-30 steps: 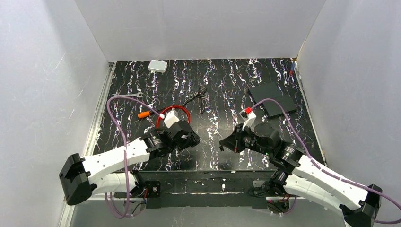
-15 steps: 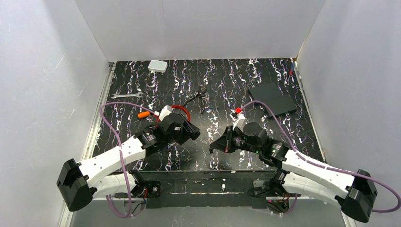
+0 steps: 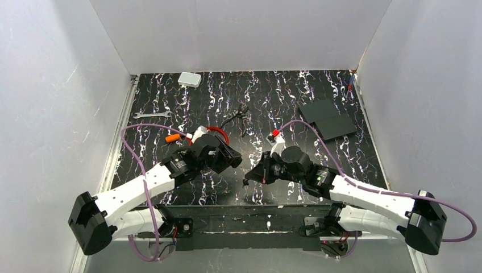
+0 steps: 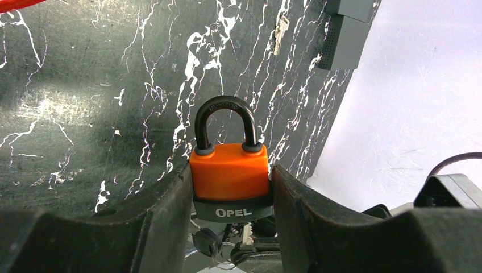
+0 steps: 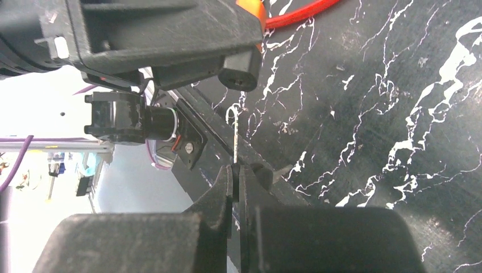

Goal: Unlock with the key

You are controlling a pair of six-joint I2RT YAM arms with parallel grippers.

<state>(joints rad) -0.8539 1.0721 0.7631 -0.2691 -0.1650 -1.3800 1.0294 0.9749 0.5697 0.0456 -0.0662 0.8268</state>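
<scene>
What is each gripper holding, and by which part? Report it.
Left gripper: the orange padlock, clamped by the sides of its body. Right gripper: the key, pinched at its head end, blade sticking out.

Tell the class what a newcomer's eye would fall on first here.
The bright orange padlock, black shackle up, is clamped in the left gripper near the middle of the table. Facing it, the right gripper, jaws shut, pinches a thin key whose blade points toward that gripper. A red cable loop lies just beyond.
</scene>
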